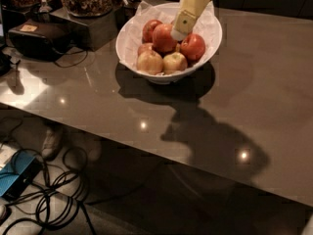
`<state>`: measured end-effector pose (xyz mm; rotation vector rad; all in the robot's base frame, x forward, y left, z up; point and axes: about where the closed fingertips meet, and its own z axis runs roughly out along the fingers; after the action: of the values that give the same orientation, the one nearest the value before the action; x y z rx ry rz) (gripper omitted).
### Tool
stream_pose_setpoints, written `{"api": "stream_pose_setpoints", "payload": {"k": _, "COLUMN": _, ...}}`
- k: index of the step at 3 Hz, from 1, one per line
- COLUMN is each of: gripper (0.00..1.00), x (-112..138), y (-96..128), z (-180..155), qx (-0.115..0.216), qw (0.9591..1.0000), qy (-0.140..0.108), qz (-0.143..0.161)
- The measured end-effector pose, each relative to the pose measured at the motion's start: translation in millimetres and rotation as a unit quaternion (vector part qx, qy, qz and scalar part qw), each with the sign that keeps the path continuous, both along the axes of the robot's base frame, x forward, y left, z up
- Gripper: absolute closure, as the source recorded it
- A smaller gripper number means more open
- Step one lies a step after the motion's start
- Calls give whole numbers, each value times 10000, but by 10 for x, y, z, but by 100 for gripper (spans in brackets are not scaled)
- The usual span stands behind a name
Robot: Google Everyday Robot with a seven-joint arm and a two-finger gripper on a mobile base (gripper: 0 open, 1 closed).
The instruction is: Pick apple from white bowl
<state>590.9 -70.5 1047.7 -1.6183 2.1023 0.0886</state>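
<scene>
Over white bowl (166, 76), jaws still above apples (194, 47).

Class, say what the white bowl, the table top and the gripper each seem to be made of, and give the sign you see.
White bowl: probably glazed ceramic or plastic; smooth, even white wall, lined with crinkled paper. Table top: polished stone or laminate, perhaps; it mirrors lamp spots. Gripper, hanging over the bowl: matt cream plastic, apparently; no shine.
</scene>
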Motion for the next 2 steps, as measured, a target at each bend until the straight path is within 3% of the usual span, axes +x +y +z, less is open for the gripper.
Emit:
{"api": "stream_pose_setpoints", "payload": {"k": 1, "gripper": 0, "x": 199, "y": 49, "z": 30, "qx": -18, "qw": 9981, "qy": -240, "qz": -567}}
{"api": "stream_pose_setpoints", "payload": {"k": 2, "gripper": 1, "x": 367, "y": 25, "z": -5, "qx": -64, "qw": 9932, "qy": -254, "qz": -1133}}
